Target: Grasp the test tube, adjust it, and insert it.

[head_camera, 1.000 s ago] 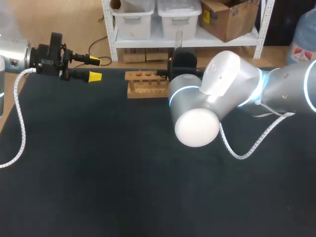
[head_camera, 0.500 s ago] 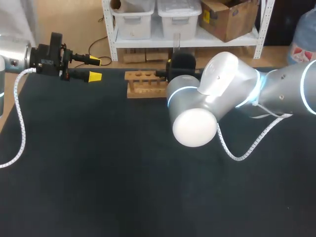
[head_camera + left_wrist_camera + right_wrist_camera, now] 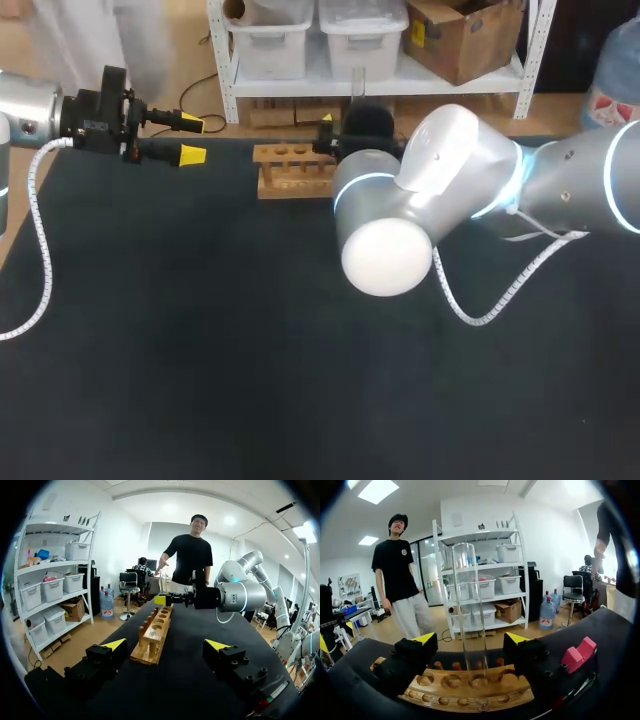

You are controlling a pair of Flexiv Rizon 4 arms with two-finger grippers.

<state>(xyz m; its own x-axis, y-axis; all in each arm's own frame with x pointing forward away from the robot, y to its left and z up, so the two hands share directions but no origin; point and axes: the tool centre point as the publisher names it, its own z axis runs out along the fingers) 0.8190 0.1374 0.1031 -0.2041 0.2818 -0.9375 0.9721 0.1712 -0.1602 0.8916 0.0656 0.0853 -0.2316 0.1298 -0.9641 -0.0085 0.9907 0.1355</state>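
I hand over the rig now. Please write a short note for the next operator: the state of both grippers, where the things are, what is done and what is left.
Left gripper: open, empty, at the far left, apart from the wooden rack.
Right gripper: opening around the test tube, which stands upright in a hole at the rack's end nearer the right arm.
Done: tube grasped and set upright.
Left: finish the release, back away. The other rack holes in view look empty.
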